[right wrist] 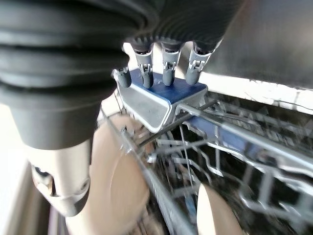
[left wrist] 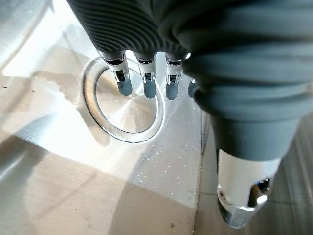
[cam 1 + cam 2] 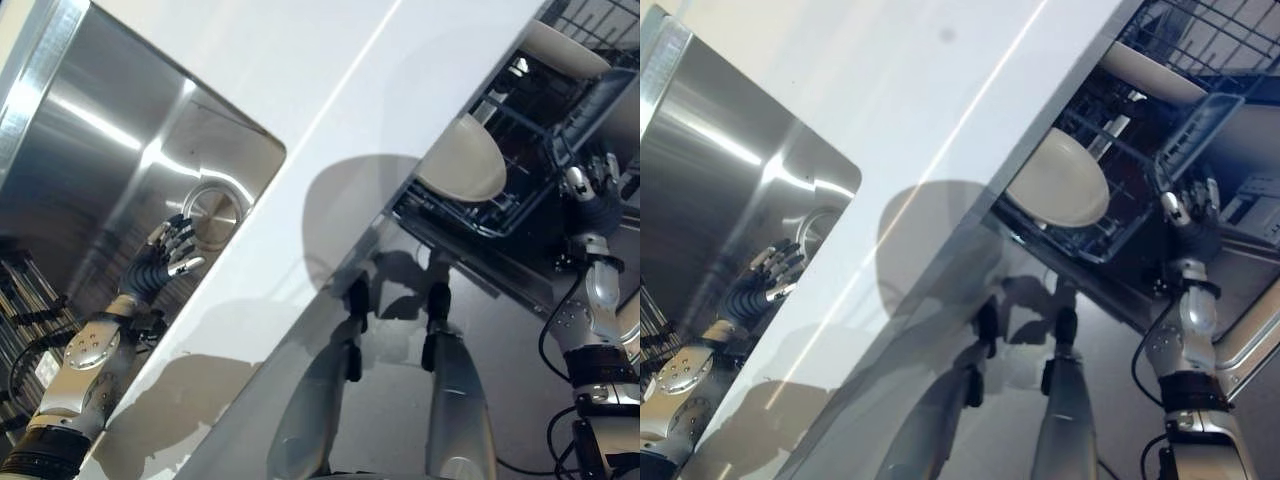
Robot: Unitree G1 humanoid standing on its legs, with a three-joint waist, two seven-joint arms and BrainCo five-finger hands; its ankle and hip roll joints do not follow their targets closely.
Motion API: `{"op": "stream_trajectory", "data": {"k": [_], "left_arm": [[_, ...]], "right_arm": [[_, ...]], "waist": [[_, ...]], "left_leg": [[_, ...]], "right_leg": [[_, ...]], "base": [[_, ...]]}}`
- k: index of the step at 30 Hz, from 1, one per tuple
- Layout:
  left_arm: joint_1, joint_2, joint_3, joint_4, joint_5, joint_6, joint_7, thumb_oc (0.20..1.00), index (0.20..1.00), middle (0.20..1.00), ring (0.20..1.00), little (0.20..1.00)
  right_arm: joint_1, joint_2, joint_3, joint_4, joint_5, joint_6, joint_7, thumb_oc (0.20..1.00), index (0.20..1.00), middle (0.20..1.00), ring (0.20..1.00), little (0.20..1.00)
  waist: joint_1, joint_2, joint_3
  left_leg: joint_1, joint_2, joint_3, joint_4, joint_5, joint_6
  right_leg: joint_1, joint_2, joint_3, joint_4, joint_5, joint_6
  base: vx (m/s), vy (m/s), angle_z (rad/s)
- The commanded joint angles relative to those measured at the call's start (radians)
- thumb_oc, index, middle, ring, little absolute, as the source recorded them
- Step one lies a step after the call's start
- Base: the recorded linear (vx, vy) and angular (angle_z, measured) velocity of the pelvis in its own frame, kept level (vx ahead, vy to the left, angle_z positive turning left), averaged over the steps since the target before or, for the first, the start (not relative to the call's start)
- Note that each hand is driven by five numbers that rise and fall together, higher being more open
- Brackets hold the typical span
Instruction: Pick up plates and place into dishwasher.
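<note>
Check the left hand (image 3: 170,255) first: it hangs low inside the steel sink (image 3: 90,170), just above the round drain (image 2: 124,110), fingers straight and spread, holding nothing. No plate is visible in the part of the sink shown, so treat this hand as idle or searching.

Note the right hand (image 3: 1195,215) at the edge of the dishwasher rack (image 3: 530,130). Its fingers are extended and loose, tips near or on the blue corner piece (image 1: 161,95) of the rack; nothing is clamped. Contact cannot be confirmed.

Locate the plates. One plate (image 3: 462,160) stands tilted on edge in the wire rack just beyond the white surface (image 3: 330,110), and a second plate (image 3: 565,48) sits deeper in the rack. Both lean between the wires, which keeps them upright and separated for washing.

Judge the loading step as finished for these two plates. Before you command another pick, confirm that a plate remains within reach; the right hand is moving fast at the rack edge, probably pushing the rack in.
</note>
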Motion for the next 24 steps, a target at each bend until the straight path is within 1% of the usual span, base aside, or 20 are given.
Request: {"op": "stream_trajectory", "data": {"k": [1,3,7,9,12,17,19,20,24], "left_arm": [[-0.043,-0.210,-0.120,-0.087,-0.007,-0.008,-0.018,1.000,1.000,1.000,1.000,1.000],[-0.041,-0.205,-0.119,-0.100,-0.007,0.004,-0.024,1.000,1.000,1.000,1.000,1.000],[-0.035,-0.189,-0.111,-0.104,-0.012,0.013,-0.046,1.000,1.000,1.000,1.000,1.000],[-0.032,-0.178,-0.102,-0.107,-0.014,0.019,-0.058,1.000,1.000,1.000,1.000,1.000],[-0.026,-0.157,-0.082,-0.110,-0.016,0.028,-0.083,1.000,1.000,1.000,1.000,1.000],[-0.021,-0.144,-0.044,-0.118,0.000,0.049,-0.104,1.000,1.000,1.000,1.000,1.000],[-0.021,-0.145,-0.030,-0.116,0.007,0.055,-0.111,1.000,1.000,1.000,1.000,1.000],[-0.022,-0.147,-0.013,-0.115,0.013,0.069,-0.115,1.000,1.000,1.000,1.000,1.000],[-0.001,-0.173,0.029,-0.114,0.042,0.120,-0.126,1.000,1.000,1.000,1.000,1.000]], "right_arm": [[-0.255,0.034,0.239,-0.214,-0.164,0.047,0.193,1.000,1.000,1.000,1.000,1.000],[-0.304,0.045,0.272,-0.219,-0.172,0.076,0.193,1.000,1.000,1.000,1.000,1.000],[-0.359,0.063,0.323,-0.229,-0.178,0.108,0.204,1.000,1.000,1.000,1.000,1.000],[-0.376,0.074,0.344,-0.232,-0.186,0.115,0.210,1.000,1.000,1.000,1.000,1.000],[-0.375,0.088,0.362,-0.232,-0.215,0.116,0.179,1.000,1.000,1.000,1.000,1.000],[-0.319,0.085,0.354,-0.213,-0.265,0.085,0.107,1.000,1.000,1.000,1.000,1.000],[-0.290,0.082,0.338,-0.211,-0.278,0.084,0.082,1.000,1.000,1.000,1.000,1.000],[-0.250,0.083,0.320,-0.216,-0.313,0.086,0.054,1.000,1.000,1.000,1.000,1.000],[-0.090,0.084,0.249,-0.245,-0.423,0.106,-0.025,1.000,1.000,1.000,1.000,1.000]], "waist": [[0.072,-0.054,0.054],[0.091,-0.053,0.054],[0.118,-0.055,0.054],[0.130,-0.060,0.054],[0.143,-0.079,0.054],[0.146,-0.114,0.054],[0.142,-0.124,0.054],[0.137,-0.134,0.054],[0.114,-0.167,-0.017]], "left_leg": [[-0.087,0.024,-0.049,0.160,-0.087,-0.010],[-0.082,0.022,-0.056,0.158,-0.085,-0.009],[-0.068,0.020,-0.065,0.154,-0.082,-0.009],[-0.059,0.021,-0.069,0.153,-0.083,-0.009],[-0.031,0.025,-0.070,0.142,-0.086,-0.009],[0.052,0.030,-0.061,0.121,-0.102,-0.006],[0.086,0.031,-0.055,0.119,-0.112,-0.004],[0.123,0.031,-0.048,0.121,-0.123,-0.002],[0.199,0.032,-0.032,0.122,-0.159,0.005]], "right_leg": [[0.053,-0.026,-0.038,-0.204,0.099,0.047],[0.064,-0.029,-0.052,-0.204,0.096,0.046],[0.087,-0.034,-0.075,-0.204,0.093,0.046],[0.100,-0.036,-0.086,-0.205,0.091,0.047],[0.140,-0.035,-0.104,-0.218,0.092,0.047],[0.232,-0.027,-0.118,-0.251,0.093,0.051],[0.267,-0.025,-0.119,-0.258,0.090,0.053],[0.306,-0.022,-0.114,-0.261,0.085,0.054],[0.384,-0.013,-0.093,-0.284,0.078,0.059]], "base": [[0.00,0.000,0.00],[0.00,-0.001,0.03],[0.00,-0.004,0.16],[-0.01,-0.019,0.13],[-0.03,-0.056,0.07],[-0.04,-0.051,0.11],[-0.04,-0.025,0.12],[-0.02,-0.020,0.10],[0.03,-0.004,0.09]]}}
